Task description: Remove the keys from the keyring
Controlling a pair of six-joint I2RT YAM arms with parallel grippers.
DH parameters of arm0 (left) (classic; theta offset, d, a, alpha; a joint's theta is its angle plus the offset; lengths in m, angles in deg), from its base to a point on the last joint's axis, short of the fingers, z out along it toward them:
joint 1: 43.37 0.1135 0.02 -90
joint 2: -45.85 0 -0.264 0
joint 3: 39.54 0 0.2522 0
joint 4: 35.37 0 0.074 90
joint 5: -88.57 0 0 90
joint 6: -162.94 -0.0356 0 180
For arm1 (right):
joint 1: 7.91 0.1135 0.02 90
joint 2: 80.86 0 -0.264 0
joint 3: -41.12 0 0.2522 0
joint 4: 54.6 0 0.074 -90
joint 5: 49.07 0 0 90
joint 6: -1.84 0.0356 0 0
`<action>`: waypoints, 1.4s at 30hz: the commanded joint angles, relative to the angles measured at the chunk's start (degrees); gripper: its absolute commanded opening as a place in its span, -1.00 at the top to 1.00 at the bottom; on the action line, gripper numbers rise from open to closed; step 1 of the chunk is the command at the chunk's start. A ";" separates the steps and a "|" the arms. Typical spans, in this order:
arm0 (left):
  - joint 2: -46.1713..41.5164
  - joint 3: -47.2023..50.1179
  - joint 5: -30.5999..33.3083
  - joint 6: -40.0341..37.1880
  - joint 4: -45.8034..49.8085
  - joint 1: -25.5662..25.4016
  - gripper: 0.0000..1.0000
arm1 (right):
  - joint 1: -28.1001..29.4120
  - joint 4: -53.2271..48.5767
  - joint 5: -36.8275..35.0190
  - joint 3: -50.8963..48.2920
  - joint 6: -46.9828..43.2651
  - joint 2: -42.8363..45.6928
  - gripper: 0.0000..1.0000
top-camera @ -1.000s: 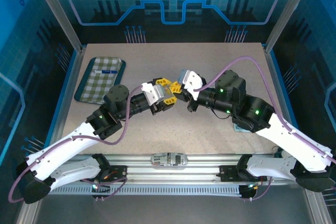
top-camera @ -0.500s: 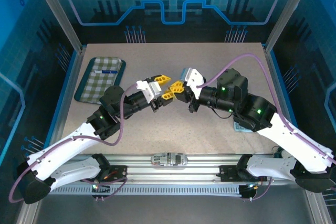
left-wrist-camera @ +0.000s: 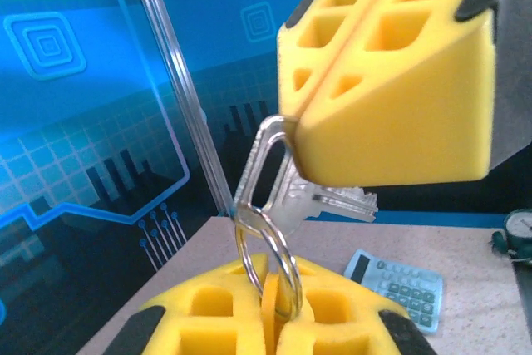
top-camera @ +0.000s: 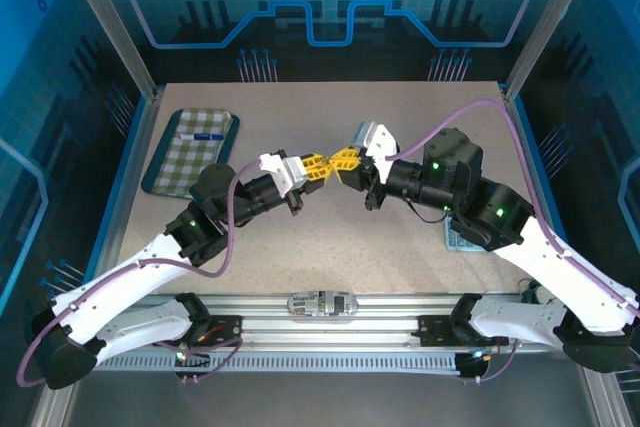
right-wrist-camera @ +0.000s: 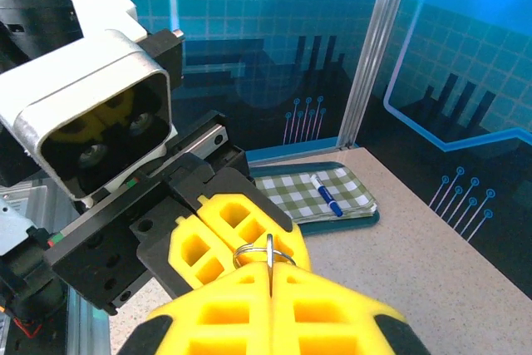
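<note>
Left wrist view: left hand is pinched shut on the thin wire keyring, and right hand is clamped on the silver key, both raised above the bench. The metal looks light, stiff and slippery, so flat faces are best gripped firmly.

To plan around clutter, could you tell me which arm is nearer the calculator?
Right. The right arm passes over the calculator in the top view; the left arm reaches in well to its left.
</note>
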 commanded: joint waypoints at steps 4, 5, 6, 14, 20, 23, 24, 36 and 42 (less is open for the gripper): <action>-0.99 -0.92 -1.07 0.00 0.15 0.72 1.00 | -1.22 3.41 1.39 -1.69 1.08 2.24 1.00; -1.15 -0.86 -0.98 0.13 0.24 0.75 1.00 | -1.38 3.42 1.30 -1.97 0.76 2.37 1.00; -1.38 -0.86 -1.33 0.13 0.37 0.88 1.00 | -1.50 3.75 0.86 -2.65 0.30 2.71 1.00; -2.66 -0.73 -4.50 0.17 1.42 1.21 1.00 | -2.20 8.24 3.71 -8.23 -3.81 6.17 1.00; -2.50 -1.88 -7.02 1.71 3.32 1.95 1.00 | -2.13 7.42 7.27 -10.21 -9.34 7.40 1.00; -2.41 -2.10 -8.35 3.68 3.08 2.91 1.00 | -1.51 6.34 7.95 -11.16 -12.75 8.02 1.00; -2.33 -2.14 -8.76 4.55 2.82 3.39 1.00 | -1.26 6.06 8.16 -11.56 -13.80 8.25 1.00; -0.85 -3.72 -12.54 8.72 2.14 4.78 1.00 | 2.51 3.80 5.95 -12.85 -22.35 8.76 1.00; -0.51 -4.49 -13.48 10.19 2.04 5.14 1.00 | 3.08 4.90 6.18 -14.42 -22.90 9.54 1.00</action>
